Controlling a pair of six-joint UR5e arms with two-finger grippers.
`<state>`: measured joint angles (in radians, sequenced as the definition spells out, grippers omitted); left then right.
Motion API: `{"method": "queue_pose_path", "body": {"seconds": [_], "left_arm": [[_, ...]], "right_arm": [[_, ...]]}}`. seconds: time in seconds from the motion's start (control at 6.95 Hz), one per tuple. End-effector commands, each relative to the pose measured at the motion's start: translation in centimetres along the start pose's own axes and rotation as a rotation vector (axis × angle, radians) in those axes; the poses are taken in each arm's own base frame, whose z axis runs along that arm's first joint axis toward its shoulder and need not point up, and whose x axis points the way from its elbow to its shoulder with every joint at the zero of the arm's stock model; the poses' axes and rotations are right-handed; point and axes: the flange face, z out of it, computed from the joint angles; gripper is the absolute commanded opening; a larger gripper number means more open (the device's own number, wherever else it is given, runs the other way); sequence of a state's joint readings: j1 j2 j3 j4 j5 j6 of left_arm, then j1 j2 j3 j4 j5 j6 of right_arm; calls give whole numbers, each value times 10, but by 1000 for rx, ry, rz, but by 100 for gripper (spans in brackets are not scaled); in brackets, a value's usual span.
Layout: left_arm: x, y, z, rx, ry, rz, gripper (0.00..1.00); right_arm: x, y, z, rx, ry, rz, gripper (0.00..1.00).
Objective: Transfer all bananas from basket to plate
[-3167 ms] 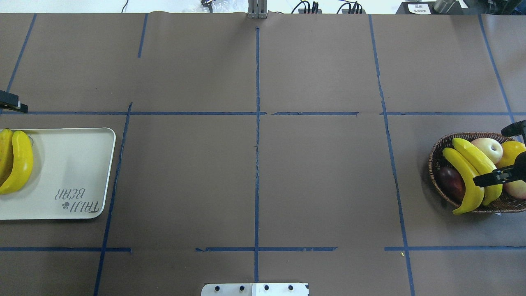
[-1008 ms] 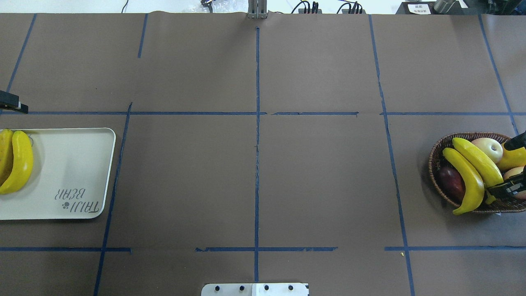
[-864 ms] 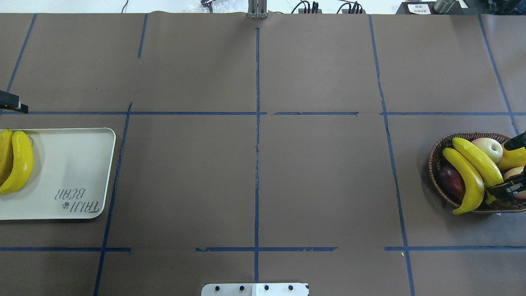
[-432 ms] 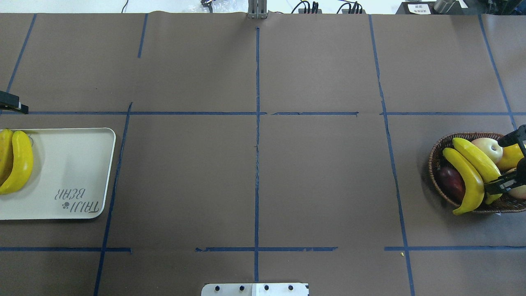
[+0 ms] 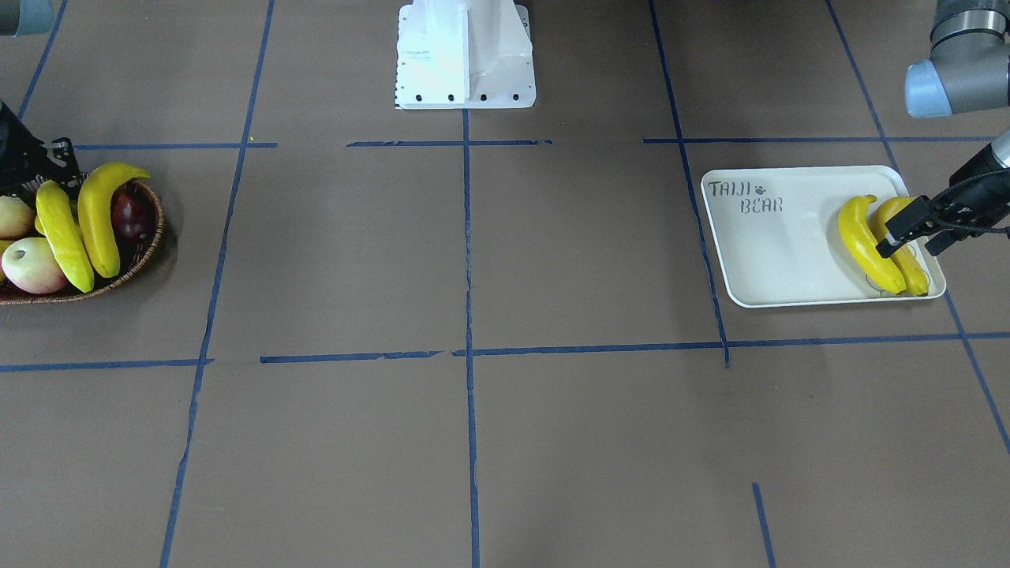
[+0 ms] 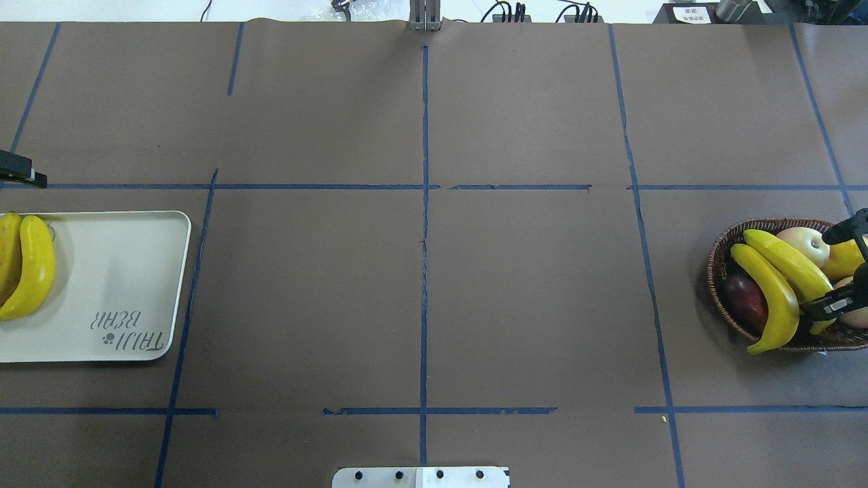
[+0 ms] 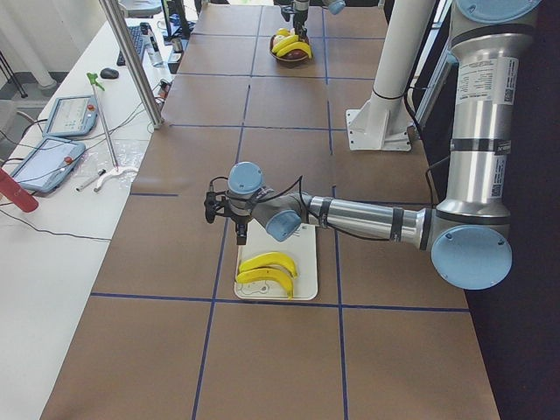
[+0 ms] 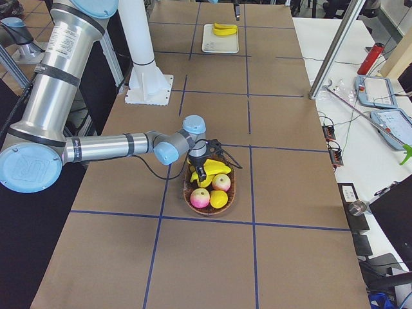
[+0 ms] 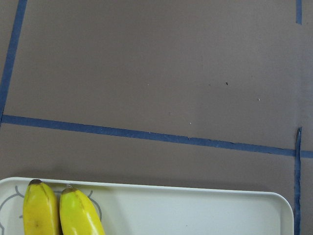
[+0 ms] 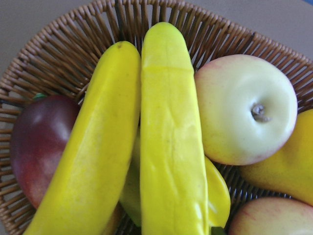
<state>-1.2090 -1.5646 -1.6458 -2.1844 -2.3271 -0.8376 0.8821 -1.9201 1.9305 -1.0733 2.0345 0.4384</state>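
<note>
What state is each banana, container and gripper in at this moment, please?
Basket bananas: two, side by side, ungripped.
Plate bananas: two, side by side.
Basket: upright, holding other fruit too.
Plate: flat, mostly bare.
Left gripper: open, empty, raised near plate.
Right gripper: partly closed, closing around one basket banana.

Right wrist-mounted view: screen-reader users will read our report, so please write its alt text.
Close-up down into a wicker basket holding a smooth yellow banana beside a ridged yellow fruit. A dark red fruit lies left of them, a pale apple and a rounder yellow fruit to the right.
</note>
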Motion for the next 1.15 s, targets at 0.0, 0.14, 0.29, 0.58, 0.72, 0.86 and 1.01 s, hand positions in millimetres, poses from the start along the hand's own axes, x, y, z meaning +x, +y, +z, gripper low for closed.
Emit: {"method": "queue_pose_path", "body": {"seconds": [0.0,0.14,0.29,0.58,0.72,0.86,1.01], "left_arm": [[0,0,0,0,0,0,100],[1,1,0,-4,5,1,100],[2,1,-2,-8,11,2,100],[4,1,-2,-17,21,3,100],[4,1,-2,-18,20,2,100],[5,2,-2,-19,23,4,100],[10,0,-3,-28,41,10,100]], "right_arm": [[-1,-1,-2,8,-7,-8,19],[-3,-2,-7,16,-15,-14,10],[-2,-1,-20,34,-20,-7,3],[15,1,-56,84,-52,53,0],[34,3,-77,118,-75,61,0],[46,-1,-95,149,-122,40,0],[34,-26,-104,176,-183,14,0]]}}
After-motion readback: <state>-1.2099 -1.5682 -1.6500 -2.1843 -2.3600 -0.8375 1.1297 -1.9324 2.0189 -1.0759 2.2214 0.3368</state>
